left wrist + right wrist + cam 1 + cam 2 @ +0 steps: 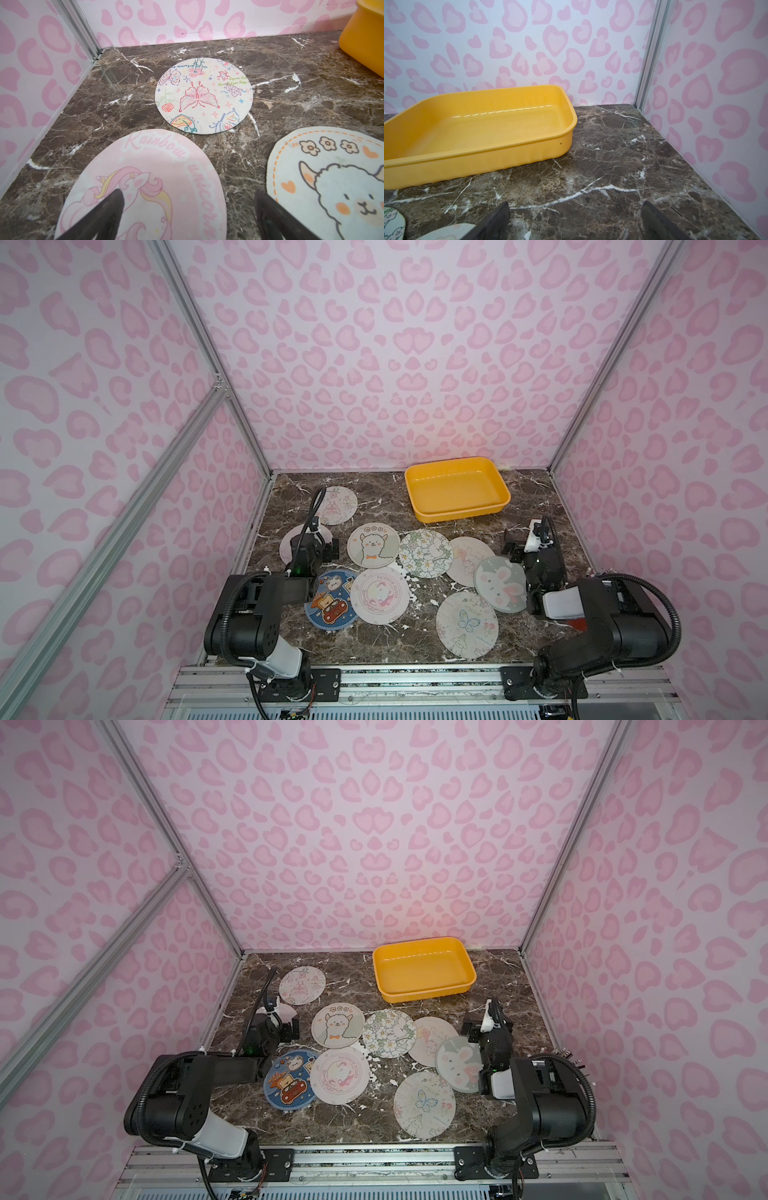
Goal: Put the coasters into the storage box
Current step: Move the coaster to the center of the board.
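Several round printed coasters lie flat on the marble table: a butterfly one (336, 505) (203, 95), a pink unicorn one (145, 176), an alpaca one (373, 545) (332, 176), a flowered one (426, 553), a rabbit one (500, 583) and a blue-rimmed one (330, 601). At the back right stands the yellow storage box (461, 512) (477, 149), with nothing in it. My left gripper (328, 549) (189, 195) hangs open over the unicorn coaster's edge. Beside the rabbit coaster, my right gripper (513, 549) (576, 205) is open above bare marble. Neither holds anything.
Pink heart-patterned walls (395, 364) close in the table on three sides, with aluminium posts (648, 62) at the back corners. A metal rail (415, 680) runs along the front edge, carrying both arm bases. Coasters overlap near the middle and right.
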You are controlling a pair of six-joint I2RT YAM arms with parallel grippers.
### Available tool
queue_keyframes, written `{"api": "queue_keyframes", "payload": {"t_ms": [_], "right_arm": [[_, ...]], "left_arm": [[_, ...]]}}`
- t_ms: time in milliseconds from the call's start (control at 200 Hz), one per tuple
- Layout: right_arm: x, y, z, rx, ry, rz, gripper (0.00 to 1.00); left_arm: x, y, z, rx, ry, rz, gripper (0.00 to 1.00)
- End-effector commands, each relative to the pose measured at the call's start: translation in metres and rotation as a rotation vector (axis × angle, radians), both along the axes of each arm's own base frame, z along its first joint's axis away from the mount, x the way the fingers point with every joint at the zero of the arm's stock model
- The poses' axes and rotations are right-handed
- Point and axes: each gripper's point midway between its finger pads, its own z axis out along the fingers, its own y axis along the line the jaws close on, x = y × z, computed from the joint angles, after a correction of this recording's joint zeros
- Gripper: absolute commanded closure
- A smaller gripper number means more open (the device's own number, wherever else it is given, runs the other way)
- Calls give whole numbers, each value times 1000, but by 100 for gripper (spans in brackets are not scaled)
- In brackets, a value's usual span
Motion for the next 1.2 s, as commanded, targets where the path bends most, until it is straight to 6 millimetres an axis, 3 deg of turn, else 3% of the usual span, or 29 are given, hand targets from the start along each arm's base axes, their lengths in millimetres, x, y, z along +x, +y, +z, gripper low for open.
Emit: {"api": "queue_keyframes", "payload": {"t_ms": [0, 515, 575, 670, 745, 985, 1195], "right_arm": [[3, 2, 11, -13, -43, 11, 0], [2, 1, 11, -8, -45, 18, 0], [5, 2, 22, -15, -76, 14, 0], [29, -3, 15, 29, 110, -30, 0], [35, 3, 6, 28, 203, -22, 0], [14, 30, -24, 36, 436, -16, 0], [-24, 51, -25, 172, 608, 45, 0]], "left_arm": [[6, 0, 11, 5, -44, 2, 1], [5, 1, 11, 6, -48, 3, 1], [9, -3, 16, 4, -36, -19, 1], [22, -6, 25, 6, 87, -30, 0], [28, -13, 25, -3, 174, -66, 5], [25, -19, 41, -32, 188, -53, 4], [16, -45, 57, -58, 228, -68, 4]]}}
